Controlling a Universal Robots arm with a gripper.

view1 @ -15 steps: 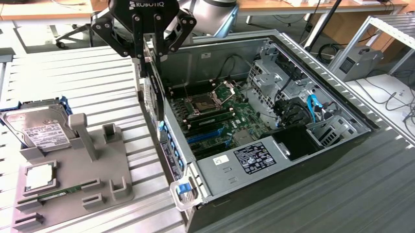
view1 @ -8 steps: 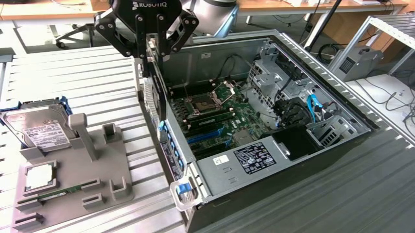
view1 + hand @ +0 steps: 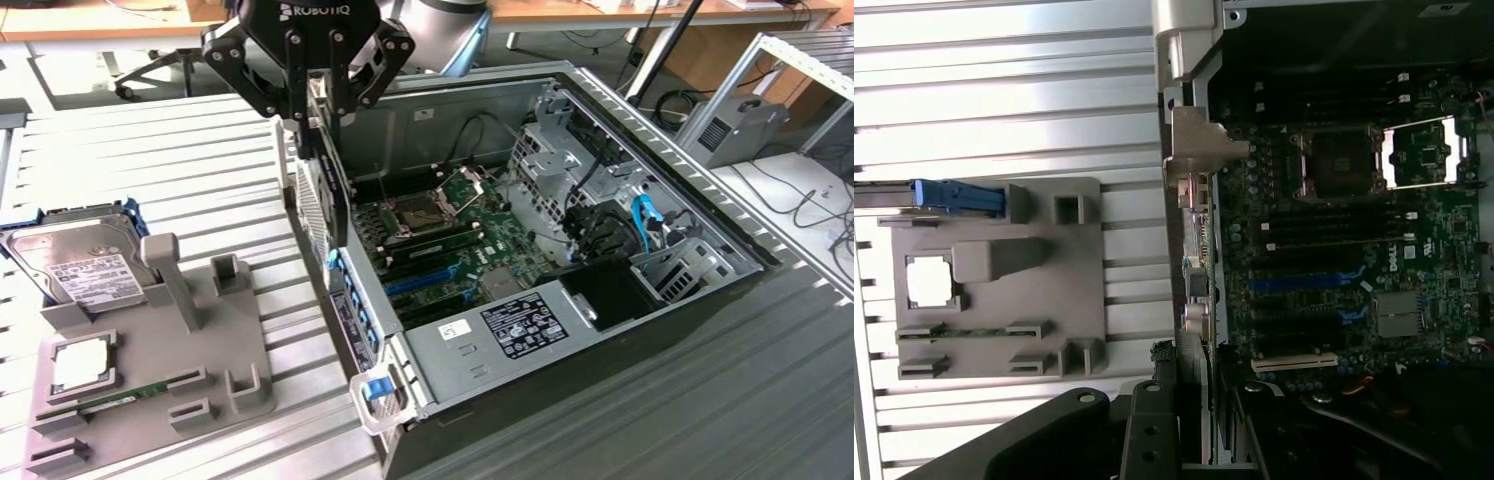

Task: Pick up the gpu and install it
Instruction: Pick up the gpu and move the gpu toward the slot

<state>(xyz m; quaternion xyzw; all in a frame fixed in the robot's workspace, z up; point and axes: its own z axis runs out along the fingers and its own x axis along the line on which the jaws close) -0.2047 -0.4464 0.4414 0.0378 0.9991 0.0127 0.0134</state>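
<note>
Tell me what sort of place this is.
Probably a lab or workshop bench for computer assembly: an open computer case on a slatted metal table, a grey parts holder with a hard drive beside it, and desks behind.

Gpu (image 3: 320, 135) bracket (image 3: 1192, 150) is showing bare silver metal, slight sheen. Table (image 3: 160, 150) is looking like ribbed brushed alu. Holder (image 3: 147, 372) is looking matt grey plastic; hard drive (image 3: 70, 262) is gleaming w/ glossy metal top.

The graphics card (image 3: 324, 150) (image 3: 1196, 250) hung upright and edge-on, clamped at its upper end in the gripper (image 3: 320, 100), over the open computer case (image 3: 441, 125). It was a thin, flat board with a silver metal bracket at one end. It stood close beside the case's rear wall, above the board inside.
</note>
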